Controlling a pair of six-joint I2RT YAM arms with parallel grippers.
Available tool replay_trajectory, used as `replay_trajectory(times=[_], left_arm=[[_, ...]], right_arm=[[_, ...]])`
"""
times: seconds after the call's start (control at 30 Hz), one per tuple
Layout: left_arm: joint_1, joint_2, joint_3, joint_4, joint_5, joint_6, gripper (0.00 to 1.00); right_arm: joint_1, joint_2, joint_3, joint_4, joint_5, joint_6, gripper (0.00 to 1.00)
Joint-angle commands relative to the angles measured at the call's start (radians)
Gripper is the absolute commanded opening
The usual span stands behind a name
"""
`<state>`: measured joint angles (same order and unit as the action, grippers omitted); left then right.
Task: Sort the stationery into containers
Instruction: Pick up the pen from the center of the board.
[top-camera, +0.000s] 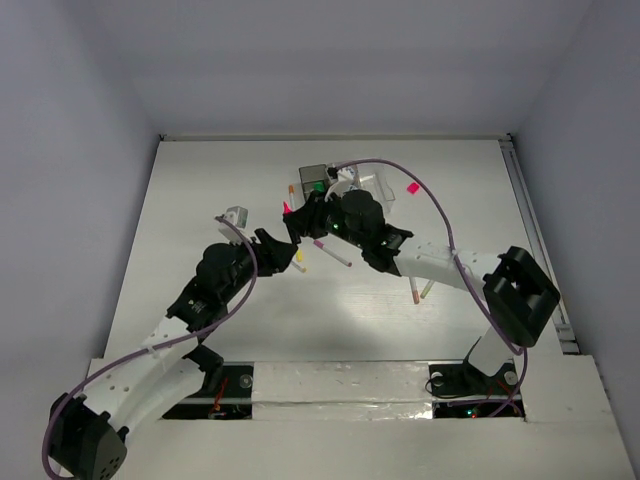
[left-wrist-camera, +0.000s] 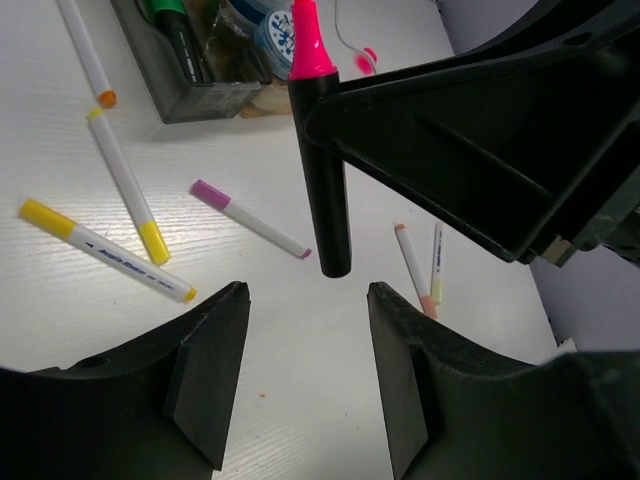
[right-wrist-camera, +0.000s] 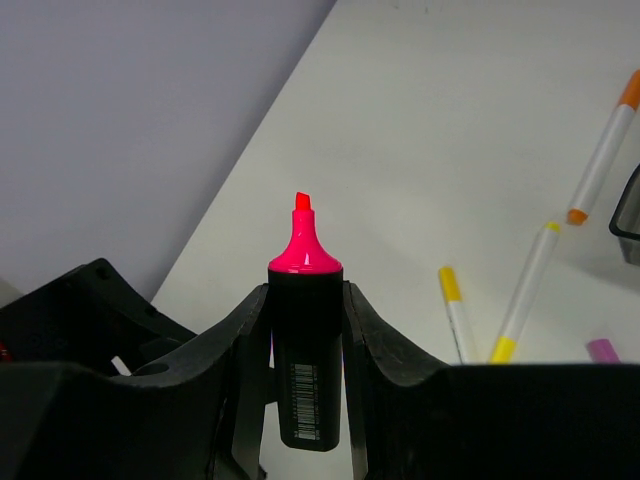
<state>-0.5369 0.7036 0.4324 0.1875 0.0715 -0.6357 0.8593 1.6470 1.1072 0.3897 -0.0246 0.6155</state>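
The black, pink-tipped highlighter (right-wrist-camera: 305, 360) was gripped in the right gripper (right-wrist-camera: 303, 300). The left gripper (left-wrist-camera: 308, 345) was found open, nothing gripped, its fingers (left-wrist-camera: 210, 380) near the highlighter's blunt end.

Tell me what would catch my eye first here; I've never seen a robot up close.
A black marker with a bare hot-pink tip stands out, gripped upright in the right pincer above the white table. The left pincer is open close to the marker's lower end. Thin white pens with coloured caps lie scattered on the table beneath them.
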Motion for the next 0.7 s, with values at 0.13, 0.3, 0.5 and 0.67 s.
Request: replay_trajectory(times=[0.13, 0.3, 0.5, 0.67], left_arm=[[-0.015, 0.066, 0.026, 0.136, 0.020, 0.024, 0.47], [-0.015, 0.068, 0.014, 0.190, 0.019, 0.021, 0.45], [-0.015, 0.091, -0.009, 0.239, 0.037, 0.016, 0.41], [-0.015, 0.126, -0.011, 0.265, 0.040, 0.025, 0.33]], right_arm=[[0.009, -0.047, -0.026, 0.126, -0.020, 0.038, 0.05], [0.009, -0.039, -0.038, 0.135, -0.035, 0.050, 0.05], [0.009, -0.030, -0.047, 0.150, -0.058, 0.067, 0.05], [0.009, -0.021, -0.050, 0.179, -0.095, 0.096, 0.05]])
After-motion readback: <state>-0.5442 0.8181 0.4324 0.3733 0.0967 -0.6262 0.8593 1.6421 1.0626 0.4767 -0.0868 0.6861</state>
